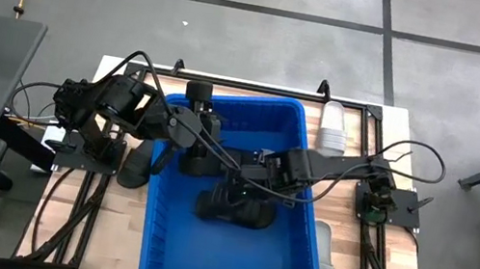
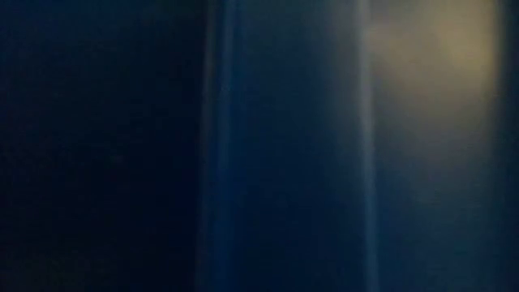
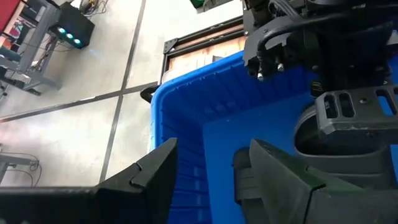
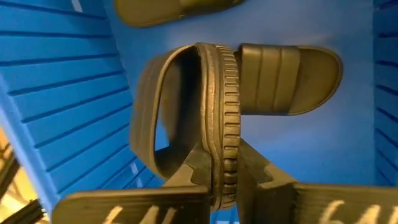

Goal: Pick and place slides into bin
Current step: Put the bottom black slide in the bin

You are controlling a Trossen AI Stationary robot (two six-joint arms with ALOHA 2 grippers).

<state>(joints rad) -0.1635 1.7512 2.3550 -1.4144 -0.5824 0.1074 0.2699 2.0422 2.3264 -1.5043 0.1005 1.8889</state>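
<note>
The right gripper hangs inside the bin, fingers pinched on a black slide's sole edge, low enough for a gentle release. The left gripper, fingers apart and empty, waits over the bin's far-left part.

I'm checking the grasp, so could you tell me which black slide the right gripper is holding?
The one on edge between the right gripper, sole rim pinched; two other black slides lie flat on the bin floor.

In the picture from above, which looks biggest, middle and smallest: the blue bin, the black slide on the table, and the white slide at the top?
1. the bin, by far.
2. and 3. the black slide and the white slide look alike; both are partly hidden, so no ranking.
</note>
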